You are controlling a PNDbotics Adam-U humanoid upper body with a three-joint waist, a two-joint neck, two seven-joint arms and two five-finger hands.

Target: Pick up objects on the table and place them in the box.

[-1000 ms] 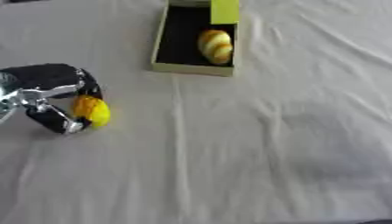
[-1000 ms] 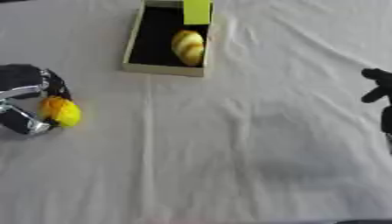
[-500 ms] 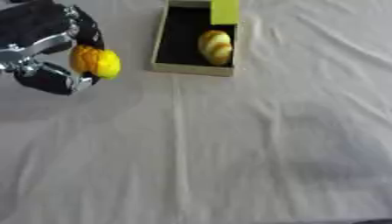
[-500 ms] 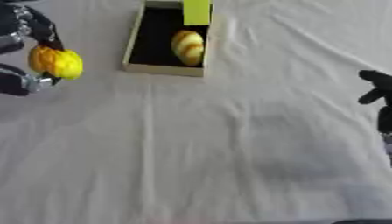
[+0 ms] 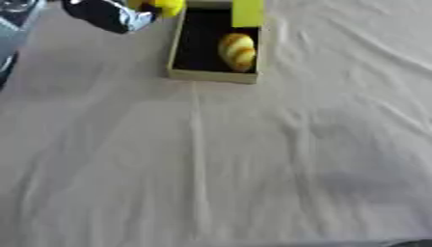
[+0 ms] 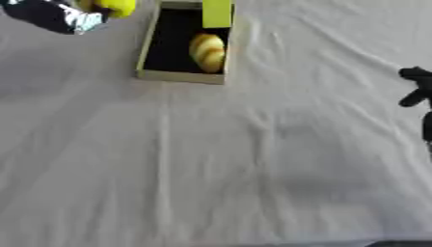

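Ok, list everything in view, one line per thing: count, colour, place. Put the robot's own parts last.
box: one, tan walls, black inside, top centre-left of the table.
flap: one, yellow-green, at the box's far end.
striped object: one, yellow and brown, oval, inside the box.
yellow object: one, yellow, rounded, held at the top left, beside the box's far left corner.
cloth: one, white, wrinkled, covering the table.
left hand: one, black and silver, top left, curled round the yellow object.
right hand: one, black, at the right edge in the right eye view; fingers unclear.
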